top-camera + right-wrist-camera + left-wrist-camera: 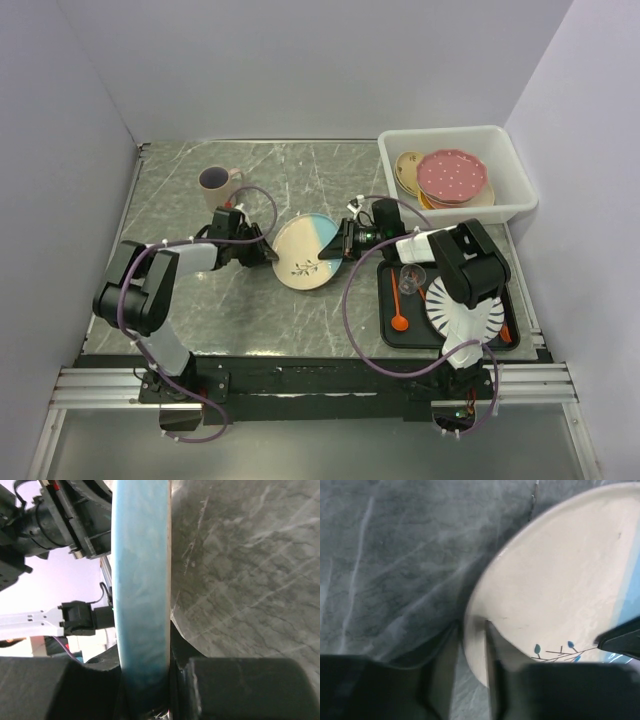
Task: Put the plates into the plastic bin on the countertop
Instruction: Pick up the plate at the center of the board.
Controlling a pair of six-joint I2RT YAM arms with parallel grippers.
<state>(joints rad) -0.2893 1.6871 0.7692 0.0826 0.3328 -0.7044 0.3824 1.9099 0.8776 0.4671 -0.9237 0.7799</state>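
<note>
A cream plate with a blue segment and a twig drawing is held tilted over the grey-green countertop between my two grippers. My right gripper is shut on its blue right rim. My left gripper straddles its cream left rim; one finger lies on the plate's face, the other stands a little off the edge. The translucent white plastic bin at the back right holds a pink dotted plate on top of other dishes, with a cream one beside it.
A pink mug stands at the back left. A black tray at the front right holds a white plate with black radial stripes, an orange spoon and a clear glass. White walls surround the counter.
</note>
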